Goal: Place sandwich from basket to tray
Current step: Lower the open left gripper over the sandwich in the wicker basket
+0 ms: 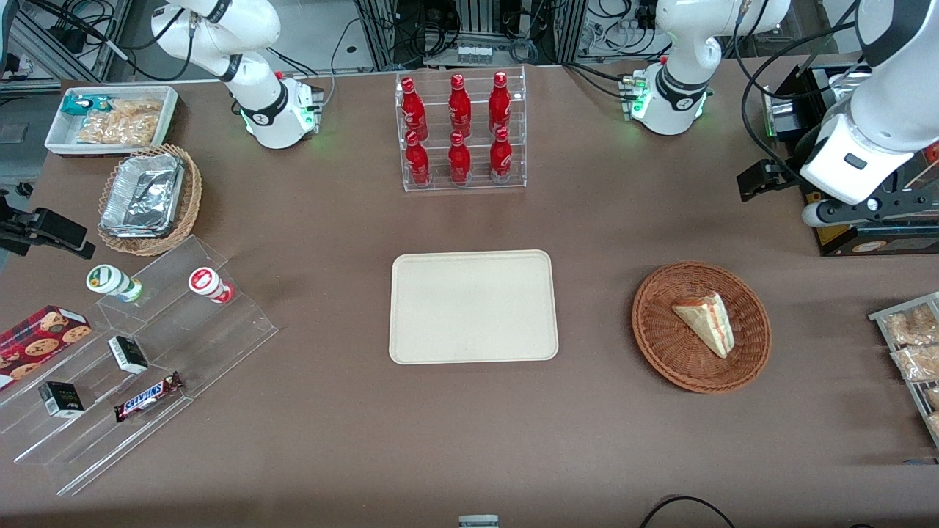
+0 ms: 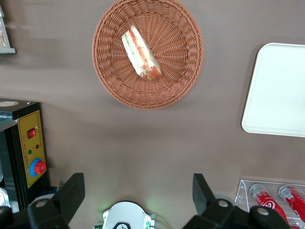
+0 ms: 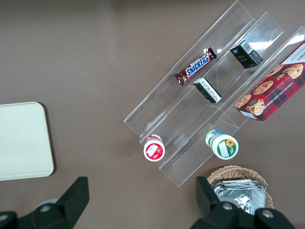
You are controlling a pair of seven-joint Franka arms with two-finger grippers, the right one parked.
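Clearly the sandwich (image 1: 706,321) lies in the wicker basket (image 1: 660,345) — soft, light, crushable — so we'd pinch its bread faces gently; our gripper (image 2: 138,193) hangs high above the table, jaws spread.

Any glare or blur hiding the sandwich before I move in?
Front view: sandwich sharp in the basket, evenly lit. Left wrist view: sandwich filling clear, soft shadow beside the basket, open end effector well above the table; tray slightly washed out.

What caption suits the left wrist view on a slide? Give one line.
Open gripper hovers above the table, apart from the basket holding the sandwich; tray beside it.
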